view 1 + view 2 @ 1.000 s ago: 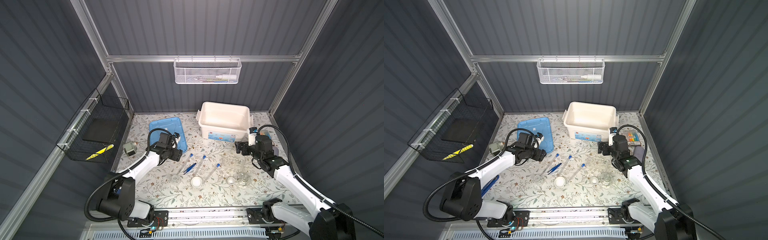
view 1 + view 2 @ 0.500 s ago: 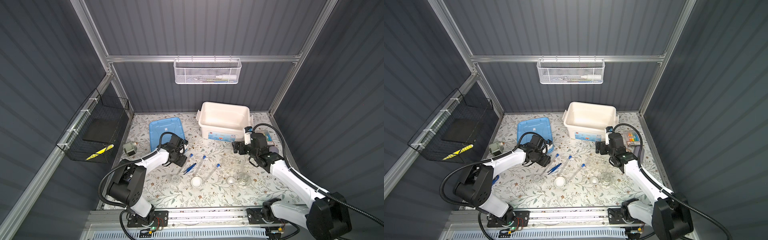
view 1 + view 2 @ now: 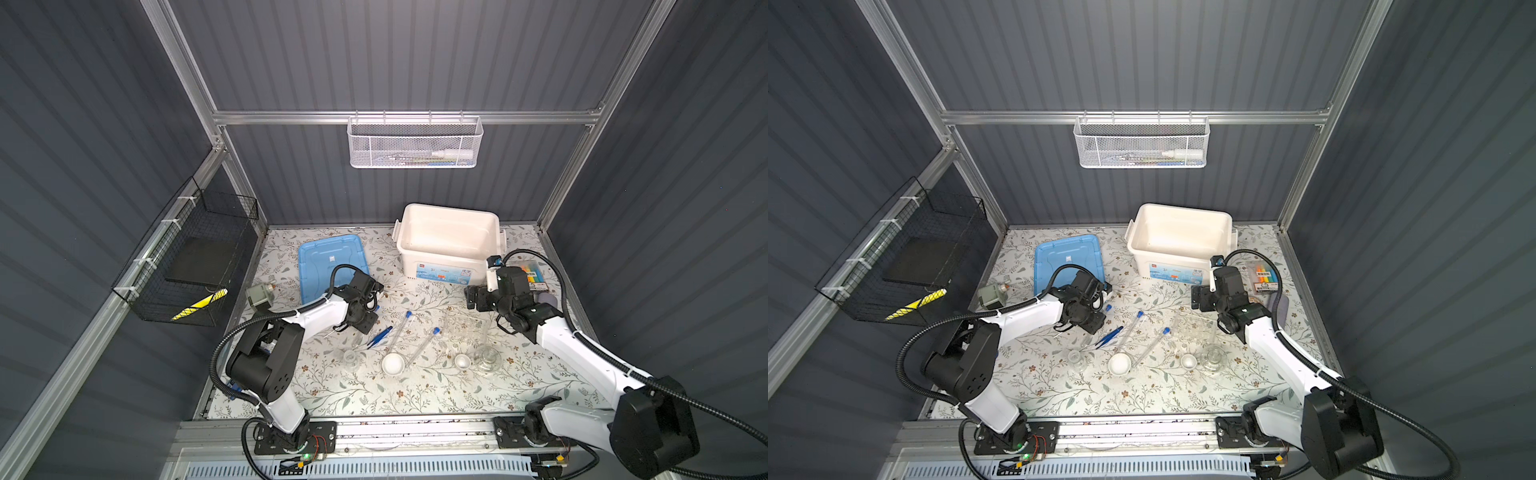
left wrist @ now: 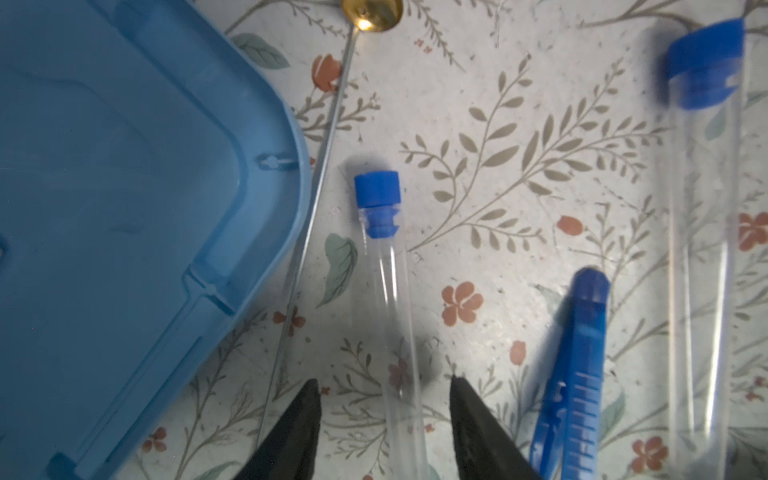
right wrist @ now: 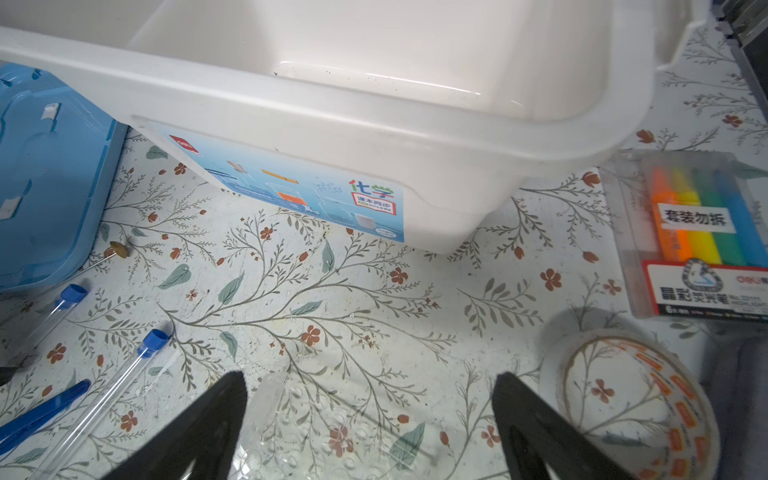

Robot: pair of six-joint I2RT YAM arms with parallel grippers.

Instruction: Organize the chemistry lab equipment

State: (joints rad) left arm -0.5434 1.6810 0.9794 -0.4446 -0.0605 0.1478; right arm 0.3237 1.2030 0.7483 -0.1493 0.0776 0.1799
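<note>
- On the tabletop (image 3: 415, 399), by the corner of the blue lid (image 4: 124, 208), your left hand (image 4: 384, 399) sits low over a blue-capped test tube (image 4: 384, 282) that lies flat.
- Its jaws are partly spread and straddle the tube's body. A gap shows on each side, so they grip nothing.
- Just beside that tube a thin rod (image 4: 316, 187) lies along the lid's edge, with a small brass disc at one end.
- On the tube's other side lie blue tweezers (image 4: 577, 374), and past them a second test tube (image 4: 702, 249).
- In both top views a third test tube (image 3: 424, 347) lies nearer the middle, its lower end close to a white dish (image 3: 393, 365).
- Your right hand (image 5: 370, 382) is spread wide and empty, in front of the white bin (image 5: 374, 124).
- Below it you see the clear rack (image 5: 278, 411) on the tabletop, close to one finger.
- One glass flask (image 3: 351, 357) stands near the tweezers.
- Near the right arm a second flask (image 3: 488, 358) stands just beside a smaller white dish (image 3: 462, 360).
- Next to your right hand lie a tape roll (image 5: 627, 399) and a pack of highlighters (image 5: 698, 232).
</note>
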